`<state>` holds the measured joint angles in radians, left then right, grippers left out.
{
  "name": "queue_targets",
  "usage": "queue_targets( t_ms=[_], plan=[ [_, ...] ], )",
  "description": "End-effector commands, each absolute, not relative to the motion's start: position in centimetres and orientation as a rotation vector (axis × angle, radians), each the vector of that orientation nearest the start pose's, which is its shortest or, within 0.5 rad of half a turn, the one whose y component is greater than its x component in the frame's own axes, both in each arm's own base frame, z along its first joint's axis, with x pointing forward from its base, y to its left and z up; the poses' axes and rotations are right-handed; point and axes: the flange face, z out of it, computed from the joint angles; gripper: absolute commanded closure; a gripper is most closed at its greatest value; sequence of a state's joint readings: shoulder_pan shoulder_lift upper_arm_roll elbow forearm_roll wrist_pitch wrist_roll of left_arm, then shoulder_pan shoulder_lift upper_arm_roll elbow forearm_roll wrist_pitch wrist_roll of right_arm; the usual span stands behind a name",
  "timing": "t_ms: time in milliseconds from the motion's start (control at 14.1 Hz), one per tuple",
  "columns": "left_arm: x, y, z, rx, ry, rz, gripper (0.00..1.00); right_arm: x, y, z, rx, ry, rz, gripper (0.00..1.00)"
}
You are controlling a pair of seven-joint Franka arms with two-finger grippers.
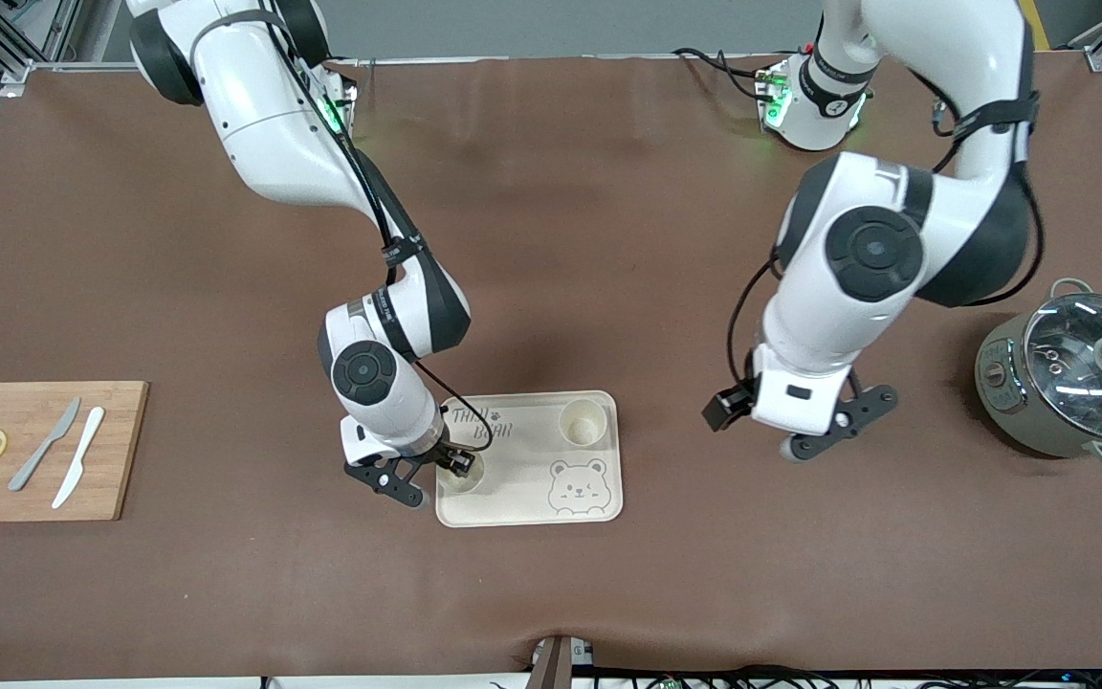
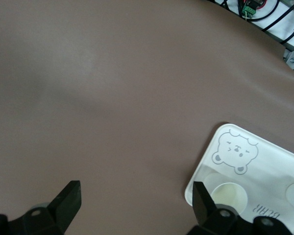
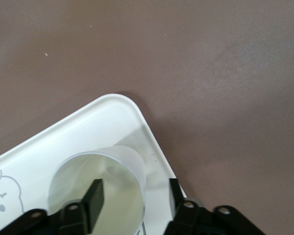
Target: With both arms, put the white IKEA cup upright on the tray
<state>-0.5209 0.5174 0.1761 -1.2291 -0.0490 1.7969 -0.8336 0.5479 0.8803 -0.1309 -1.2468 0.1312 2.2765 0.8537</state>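
The cream tray (image 1: 534, 457) with "TAIJI BEAR" lettering and a bear face lies mid-table. Two white cups stand upright on it: one (image 1: 582, 422) at a corner farther from the front camera, one (image 1: 463, 476) at the corner toward the right arm's end. My right gripper (image 1: 455, 466) is open at that second cup (image 3: 112, 178), with one finger inside it and one outside its wall, neither pressing, over the tray's corner (image 3: 63, 142). My left gripper (image 1: 800, 440) is open and empty over bare table beside the tray (image 2: 269, 161); it also shows in the left wrist view (image 2: 136, 192).
A wooden cutting board (image 1: 121, 478) with two lemon slices, a grey knife and a white knife lies at the right arm's end. A grey pot with a glass lid (image 1: 1077, 378) stands at the left arm's end. The brown mat (image 1: 551, 239) covers the table.
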Motion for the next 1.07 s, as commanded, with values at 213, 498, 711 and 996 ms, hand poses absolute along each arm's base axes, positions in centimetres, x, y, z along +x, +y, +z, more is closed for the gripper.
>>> queue_targets(
  t_ms=[213, 498, 711, 996],
  plan=[
    [65.3, -20.5, 51.6, -3.066, -0.490, -0.033, 0.00, 68.6, 32.5, 33.8, -2.977, 0.703, -0.159, 0.00],
    [65.5, -14.5, 53.9, -3.088, -0.332, -0.008, 0.00, 67.9, 28.9, 41.6, -2.999, 0.685, -0.115, 0.00],
    [65.2, -11.5, 55.3, -3.100, -0.213, 0.012, 0.00, 67.1, 22.9, 47.5, -3.033, 0.620, -0.032, 0.00],
    [64.9, -7.2, 57.1, -3.114, -0.131, -0.002, 0.00, 63.5, 15.8, 54.2, -3.029, 0.542, 0.015, 0.00]
  ],
)
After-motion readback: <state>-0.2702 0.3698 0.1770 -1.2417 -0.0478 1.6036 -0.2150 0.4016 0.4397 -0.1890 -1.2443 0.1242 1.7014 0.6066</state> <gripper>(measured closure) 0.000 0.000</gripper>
